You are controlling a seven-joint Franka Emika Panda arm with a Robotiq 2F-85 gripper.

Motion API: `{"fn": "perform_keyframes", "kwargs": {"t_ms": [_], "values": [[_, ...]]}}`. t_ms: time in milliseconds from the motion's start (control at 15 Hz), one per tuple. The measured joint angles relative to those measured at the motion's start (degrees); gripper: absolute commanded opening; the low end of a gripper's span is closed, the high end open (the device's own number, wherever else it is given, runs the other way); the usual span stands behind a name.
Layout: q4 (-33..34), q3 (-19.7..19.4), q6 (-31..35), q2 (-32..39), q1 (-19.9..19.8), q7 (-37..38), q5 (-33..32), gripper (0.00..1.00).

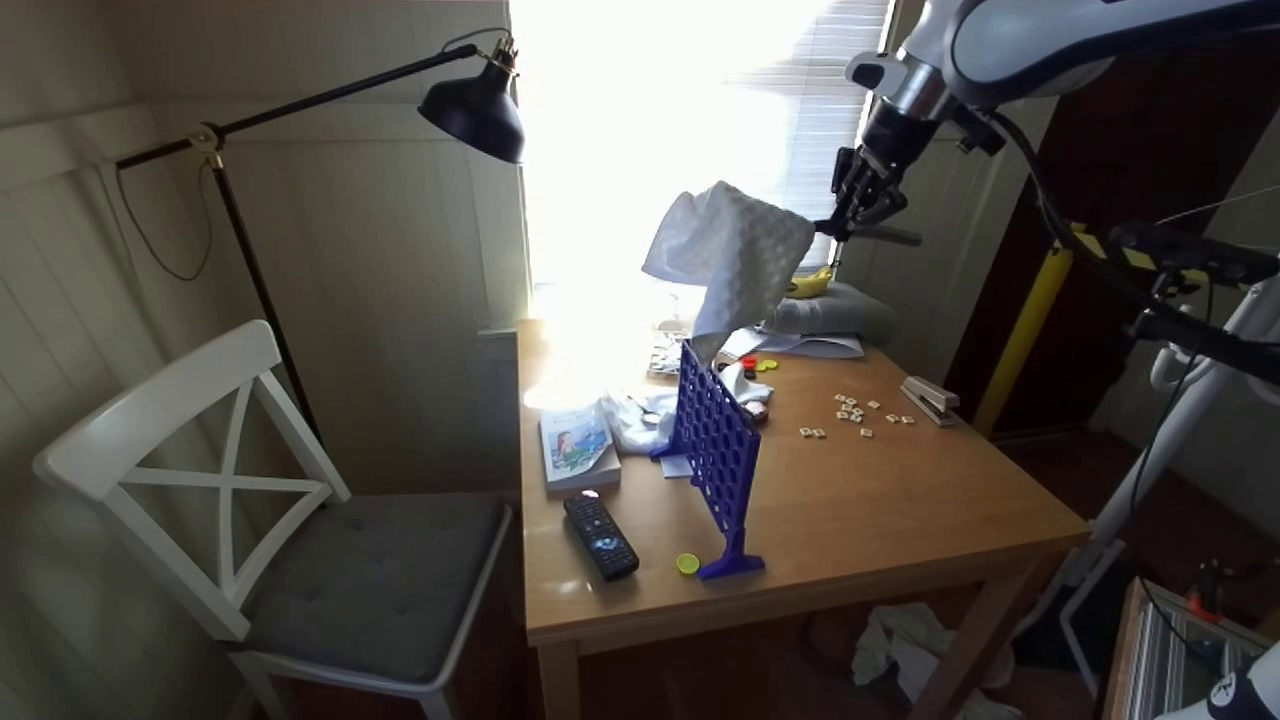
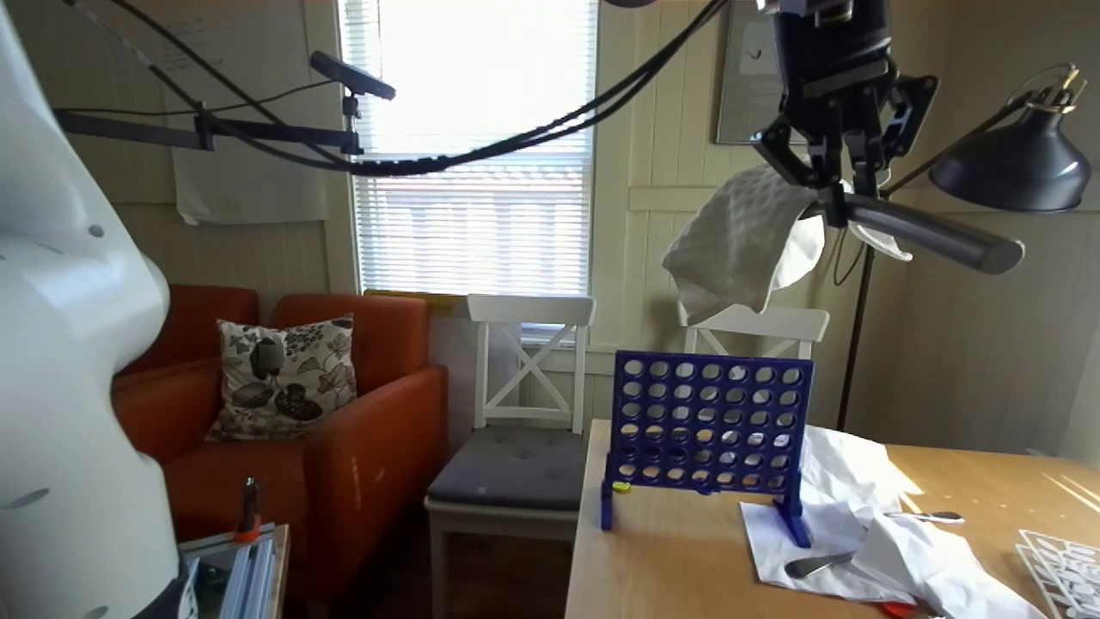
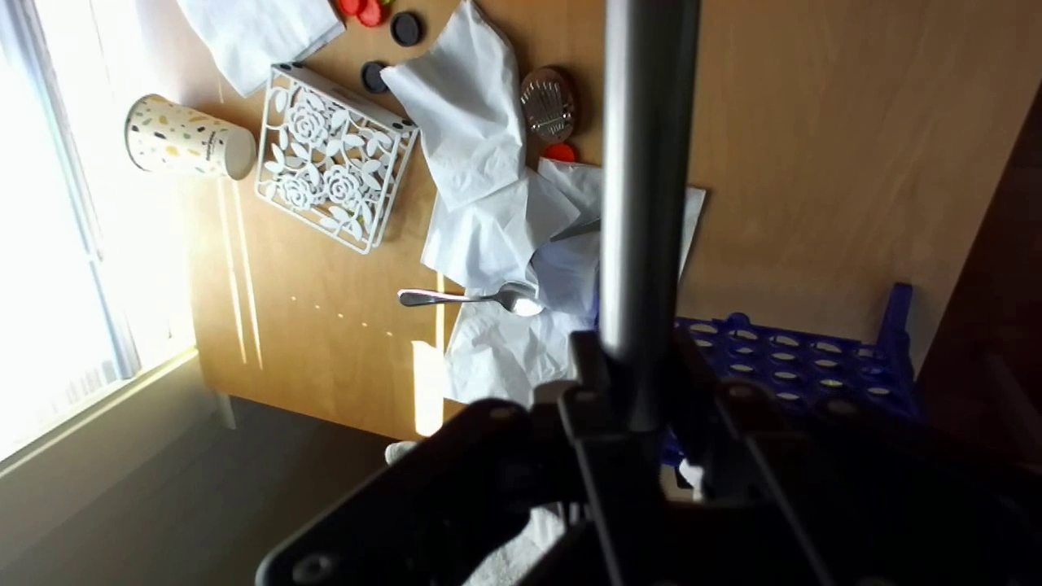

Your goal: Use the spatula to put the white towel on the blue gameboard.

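My gripper (image 1: 838,226) is shut on the spatula (image 2: 937,230), its dark grey handle sticking out past the fingers; the same handle (image 3: 647,179) runs up the wrist view. Draped over the blade end hangs the white towel (image 1: 745,245), which hides the blade. In an exterior view the towel (image 2: 739,236) hangs in the air above the blue gameboard (image 2: 698,401), with a gap between them. From another angle its low tip overlaps the far top corner of the upright gameboard (image 1: 718,440); whether they touch I cannot tell. Part of the towel (image 3: 517,553) shows low in the wrist view.
On the table lie a remote (image 1: 600,537), a book (image 1: 575,450), crumpled white napkins (image 3: 488,236) with a spoon (image 3: 517,299), small tiles (image 1: 850,410) and a stapler (image 1: 930,400). A white metal holder (image 3: 334,163) and cup (image 3: 187,138) stand windowward. A lamp (image 1: 475,110) hangs beyond.
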Motion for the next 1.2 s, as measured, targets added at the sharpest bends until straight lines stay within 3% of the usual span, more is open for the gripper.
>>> {"fn": "perform_keyframes", "kwargs": {"t_ms": [200, 400, 1200], "values": [[4.34, 1.19, -2.66, 4.9, 0.19, 0.0, 0.57, 0.06], [4.68, 2.34, -3.94, 6.35, 0.19, 0.14, 0.58, 0.06], [-4.19, 2.98, -6.99, 3.45, -0.7, 4.11, 0.6, 0.06]]}}
